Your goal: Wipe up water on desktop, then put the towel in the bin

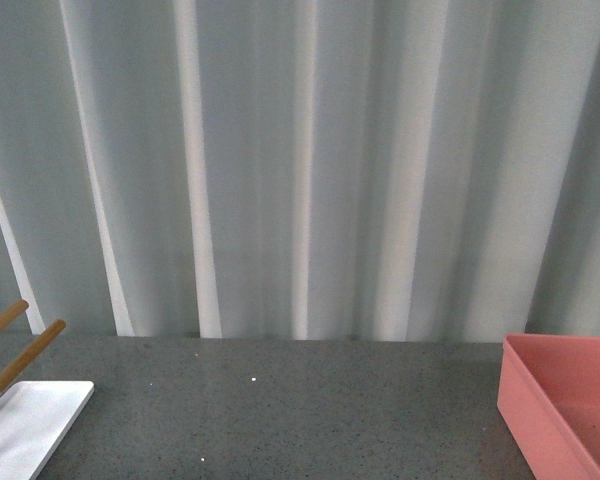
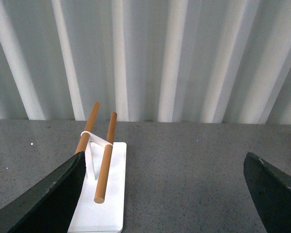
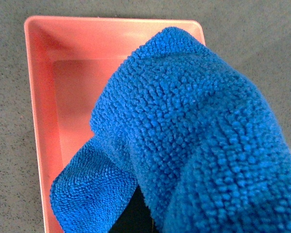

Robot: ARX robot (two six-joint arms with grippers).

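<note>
In the right wrist view the royal-blue fuzzy towel (image 3: 189, 131) fills most of the picture. It hangs from my right gripper, which is shut on it and hidden under the cloth except for a dark patch. The towel hangs above the salmon-pink bin (image 3: 43, 97), whose floor shows empty. The bin's corner also shows at the right edge of the front view (image 1: 555, 400) on the dark grey speckled desktop (image 1: 280, 410). My left gripper (image 2: 169, 194) is open and empty, its black fingers (image 2: 48, 199) low over the desktop (image 2: 184, 160).
A flat white stand with wooden pegs (image 2: 106, 194) lies on the desktop beside my left gripper's one finger, and shows at the front view's left edge (image 1: 30, 420). A pale pleated curtain (image 1: 300, 170) backs the desktop's far edge.
</note>
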